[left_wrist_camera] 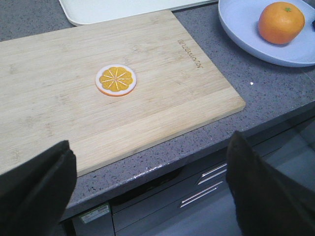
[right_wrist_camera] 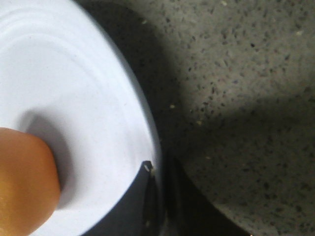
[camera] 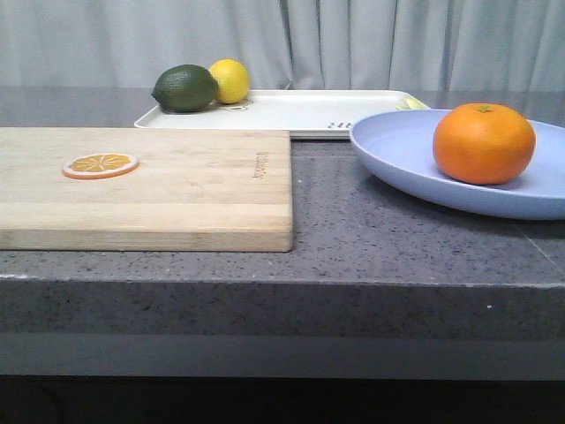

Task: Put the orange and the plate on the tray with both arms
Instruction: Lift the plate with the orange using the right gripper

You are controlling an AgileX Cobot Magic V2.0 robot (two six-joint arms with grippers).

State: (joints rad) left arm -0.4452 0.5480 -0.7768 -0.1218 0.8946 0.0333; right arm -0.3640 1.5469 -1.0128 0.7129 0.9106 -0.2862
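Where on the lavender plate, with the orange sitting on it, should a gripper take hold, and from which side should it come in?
Grip the plate by its thin raised rim, one finger above and one below, coming in level from the outer right side. The shallow rim overhangs the counter, and the orange fills the middle. The right gripper already sits at that rim in the right wrist view, apparently pinching it.

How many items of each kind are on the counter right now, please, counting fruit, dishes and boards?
Whole fruit: 3 – orange, lemon, avocado
Fruit slices: 1 – orange slice
Plates: 1 – plate
Trays: 1 – tray
Cutting boards: 1 – cutting board
Total: 7
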